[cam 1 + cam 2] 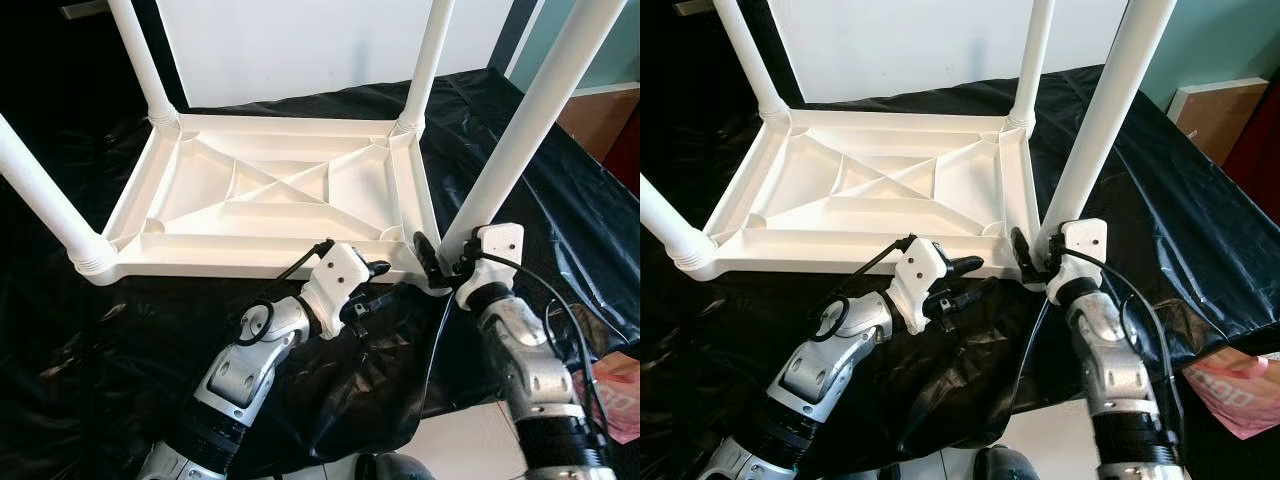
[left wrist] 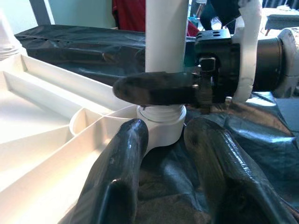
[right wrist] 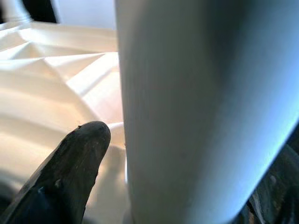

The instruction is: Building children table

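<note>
Black plastic sheeting covers a raised table top; from the head views we see the white children's table upside down on it, four legs up, with the right gripper open around the base of the near-right leg. In the left wrist view, the left gripper rests open just beside that corner socket, holding nothing. In the right wrist view, one black finger stands clear of the leg.
</note>
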Available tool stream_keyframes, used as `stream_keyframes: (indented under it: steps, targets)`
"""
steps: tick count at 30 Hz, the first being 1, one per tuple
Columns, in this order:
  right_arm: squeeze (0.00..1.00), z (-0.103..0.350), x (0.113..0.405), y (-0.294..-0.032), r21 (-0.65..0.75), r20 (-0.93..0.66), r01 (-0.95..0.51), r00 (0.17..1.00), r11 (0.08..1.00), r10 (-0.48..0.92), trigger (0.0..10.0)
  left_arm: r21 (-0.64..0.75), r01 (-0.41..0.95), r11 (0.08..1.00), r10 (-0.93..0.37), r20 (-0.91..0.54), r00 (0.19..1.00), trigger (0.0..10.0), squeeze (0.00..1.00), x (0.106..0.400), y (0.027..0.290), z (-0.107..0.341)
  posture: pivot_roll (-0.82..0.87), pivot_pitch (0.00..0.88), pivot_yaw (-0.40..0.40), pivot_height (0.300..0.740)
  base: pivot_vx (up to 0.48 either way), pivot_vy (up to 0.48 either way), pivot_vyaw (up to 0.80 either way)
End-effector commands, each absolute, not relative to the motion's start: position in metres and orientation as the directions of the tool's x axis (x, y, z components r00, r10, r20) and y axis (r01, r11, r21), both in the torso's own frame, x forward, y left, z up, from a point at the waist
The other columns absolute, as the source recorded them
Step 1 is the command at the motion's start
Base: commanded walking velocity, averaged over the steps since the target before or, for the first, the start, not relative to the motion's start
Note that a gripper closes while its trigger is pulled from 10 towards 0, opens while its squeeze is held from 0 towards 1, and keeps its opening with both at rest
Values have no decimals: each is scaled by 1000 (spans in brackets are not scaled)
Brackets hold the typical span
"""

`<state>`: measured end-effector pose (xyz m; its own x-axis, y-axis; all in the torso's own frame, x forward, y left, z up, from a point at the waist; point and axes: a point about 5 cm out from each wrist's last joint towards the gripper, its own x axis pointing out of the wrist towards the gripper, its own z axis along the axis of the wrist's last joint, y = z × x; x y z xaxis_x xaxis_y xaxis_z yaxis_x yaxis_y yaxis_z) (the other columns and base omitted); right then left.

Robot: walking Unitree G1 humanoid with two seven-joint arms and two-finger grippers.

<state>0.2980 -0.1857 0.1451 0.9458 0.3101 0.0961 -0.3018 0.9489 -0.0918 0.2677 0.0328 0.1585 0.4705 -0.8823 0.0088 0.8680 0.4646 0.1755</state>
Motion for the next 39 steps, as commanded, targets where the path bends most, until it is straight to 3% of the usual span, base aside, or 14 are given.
stream_keyframes:
  steps: [1,6,12,13,25,26,27,28,39]
  targets:
    - [0,142,298,-186,-82,86,-341,934,937,347,10000,164,888,430,-899,-9,437,10000,0,266,33,156,-10,64,-41,740,0,0,0]
    - [0,143,307,-192,-141,45,-466,878,873,476,10000,167,893,418,-904,-21,427,10000,0,266,33,154,-6,62,-36,740,0,0,0]
    - [0,145,313,-193,-166,28,-500,859,850,511,10000,167,895,413,-907,-21,422,10000,0,266,33,155,-4,62,-32,740,0,0,0]
    - [0,145,313,-193,-178,22,-513,851,840,525,0,168,896,412,-907,-21,421,10000,0,266,34,155,-1,61,-32,740,0,0,0]
    - [0,133,309,-197,-179,-24,-549,832,816,554,0,161,897,413,-907,-21,421,10000,0,265,34,156,-6,73,-33,740,0,0,0]
    - [0,132,308,-198,-171,-26,-539,839,825,543,9020,160,897,413,-907,-21,421,10000,0,265,34,156,-7,73,-32,740,0,0,0]
    - [0,132,308,-198,-166,-27,-533,843,830,537,9020,160,897,412,-907,-22,421,10000,0,264,34,156,-7,74,-32,740,0,0,0]
    - [0,131,309,-198,-157,-25,-520,852,840,523,10000,158,897,412,-907,-21,420,10000,0,264,34,155,-7,73,-33,740,0,0,0]
    - [0,126,307,-191,-130,-6,-353,935,926,355,10000,152,898,414,-906,-26,422,10000,0,264,35,154,-11,72,-35,740,0,0,0]
